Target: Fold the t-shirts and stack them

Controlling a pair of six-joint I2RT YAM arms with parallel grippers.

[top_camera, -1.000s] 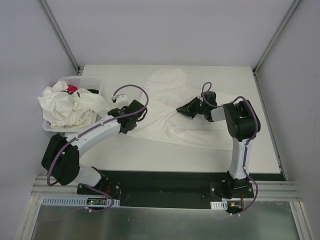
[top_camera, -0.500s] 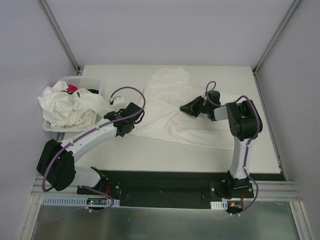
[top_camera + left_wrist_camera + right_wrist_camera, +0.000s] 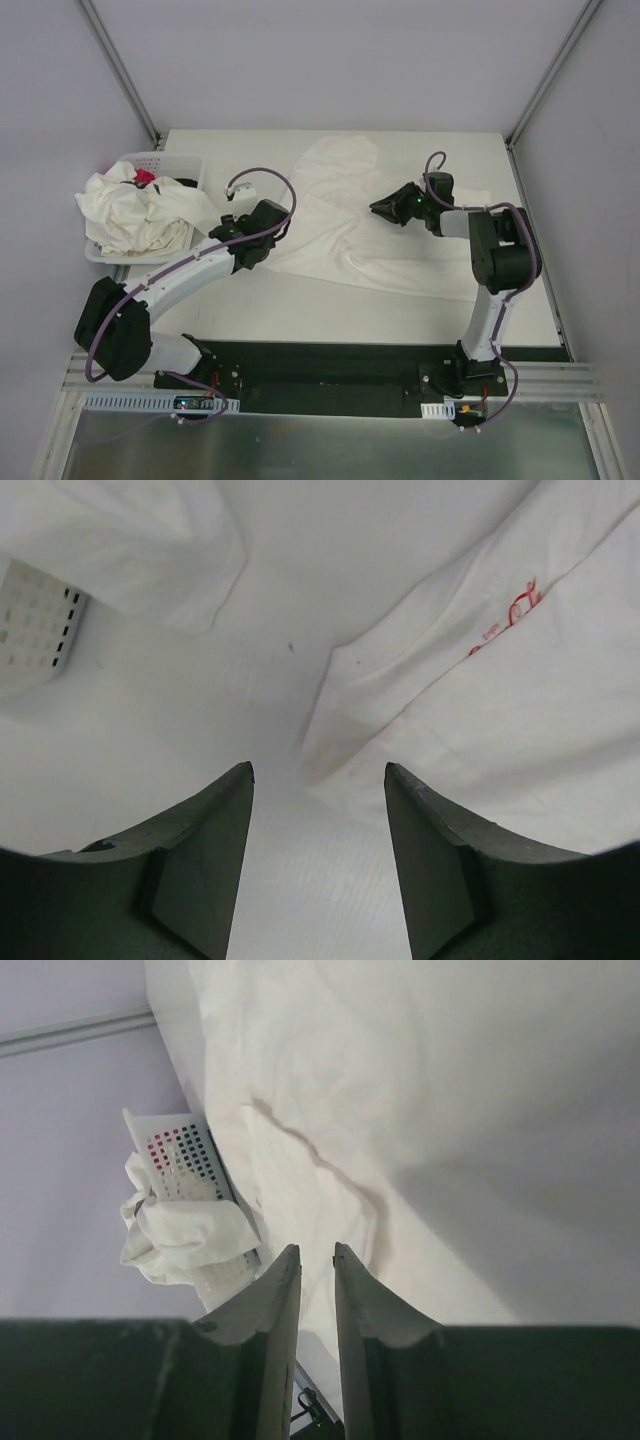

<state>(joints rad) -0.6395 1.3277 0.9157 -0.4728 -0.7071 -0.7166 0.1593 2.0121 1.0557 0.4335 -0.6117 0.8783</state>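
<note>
We've got one t-shirt (image 3: 330,240) spread flat on the table (image 3: 300,300). It's right under our right gripper (image 3: 380,208), and its edge is just to the right of our left gripper (image 3: 318,772). Off to the left gripper's left sits the basket (image 3: 170,162), with a heap of t-shirts (image 3: 130,215) in it spilling over the rim.

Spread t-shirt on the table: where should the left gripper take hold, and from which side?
Probably the edge of the t-shirt just ahead of the open left gripper, coming in low from the bare table side. That edge lies flat and uncovered, so one finger could slide under it.
</note>
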